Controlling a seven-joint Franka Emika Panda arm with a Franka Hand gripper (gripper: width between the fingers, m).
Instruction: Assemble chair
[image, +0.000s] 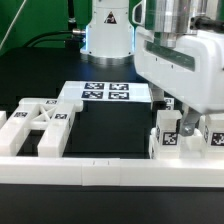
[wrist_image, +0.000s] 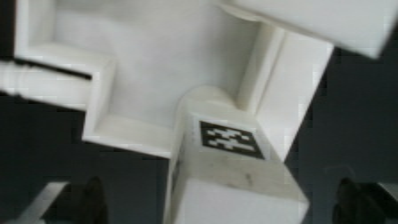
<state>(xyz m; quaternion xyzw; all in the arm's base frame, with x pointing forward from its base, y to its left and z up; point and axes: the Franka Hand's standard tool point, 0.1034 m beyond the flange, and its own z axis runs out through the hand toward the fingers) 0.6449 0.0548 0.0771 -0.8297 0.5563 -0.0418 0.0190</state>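
As the gripper (wrist_image: 217, 208) hangs spread wide, fingers (wrist_image: 80, 203) clear of the tagged post (wrist_image: 228, 165) between them, a skewed move could clip and topple it (looks upright, probably loose); chair pieces chunky, white, tagged; post at the exterior view's right, by the border rail (image: 100, 172); frame (image: 40, 125) well left.

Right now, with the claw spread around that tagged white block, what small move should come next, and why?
Probably a small turn to square the fingers to the block. The gripper stands open, its fingers clear of the tagged white block between them, so nothing is held. It hangs low among the chair pieces by the front rail; squaring up first should avoid knocking them.
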